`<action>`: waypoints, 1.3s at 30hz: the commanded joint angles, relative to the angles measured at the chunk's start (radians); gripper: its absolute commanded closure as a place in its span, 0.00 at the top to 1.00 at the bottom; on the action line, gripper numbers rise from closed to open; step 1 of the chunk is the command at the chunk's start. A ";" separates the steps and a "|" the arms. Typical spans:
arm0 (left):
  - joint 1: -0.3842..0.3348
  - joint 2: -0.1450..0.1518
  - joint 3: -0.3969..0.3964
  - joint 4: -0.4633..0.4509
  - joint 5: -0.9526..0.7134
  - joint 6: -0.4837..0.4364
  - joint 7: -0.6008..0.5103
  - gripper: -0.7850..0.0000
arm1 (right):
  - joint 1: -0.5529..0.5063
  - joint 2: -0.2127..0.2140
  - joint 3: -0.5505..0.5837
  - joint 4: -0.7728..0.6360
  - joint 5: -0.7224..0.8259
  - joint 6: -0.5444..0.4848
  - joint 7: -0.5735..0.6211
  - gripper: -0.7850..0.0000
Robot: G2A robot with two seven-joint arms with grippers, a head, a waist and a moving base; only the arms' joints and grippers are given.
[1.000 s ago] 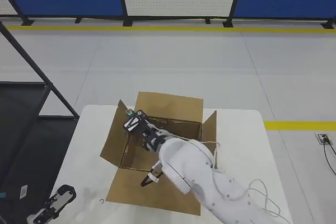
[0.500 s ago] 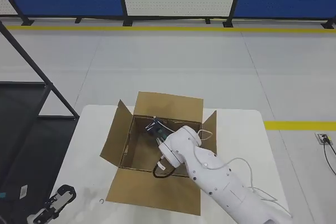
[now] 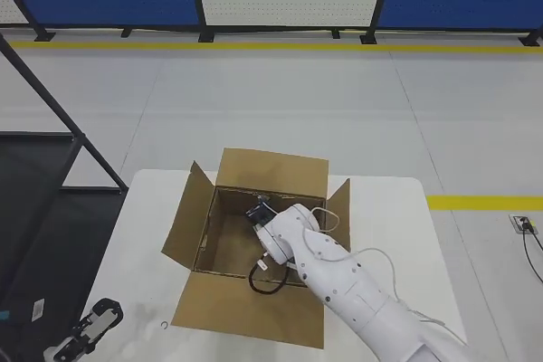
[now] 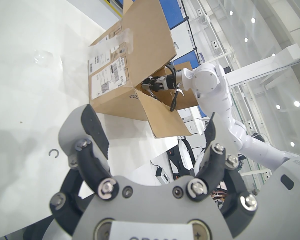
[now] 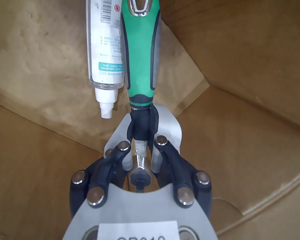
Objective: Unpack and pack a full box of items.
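Observation:
An open cardboard box stands on the white table. My right gripper is down inside it, shut on the neck of a green-handled tool that points at the box floor. A clear bottle with a white cap lies on the floor right beside the handle. From above, the right gripper is near the box's far wall. My left gripper is open with nothing in it, low over the table's near left corner, well away from the box.
All the box flaps stand outwards. A small C-shaped ring lies on the table near the left gripper. A black metal frame stands off the table's left side. Bare tabletop lies left of the box.
The right arm has carried the green-handled tool from the box's far left corner towards the middle and down into the box. The left arm has not moved.

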 commanded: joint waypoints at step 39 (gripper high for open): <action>-0.104 -0.001 -0.044 -0.108 0.064 0.070 0.090 1.00 | -0.556 0.112 0.353 -1.048 -0.207 -0.108 -0.246 0.00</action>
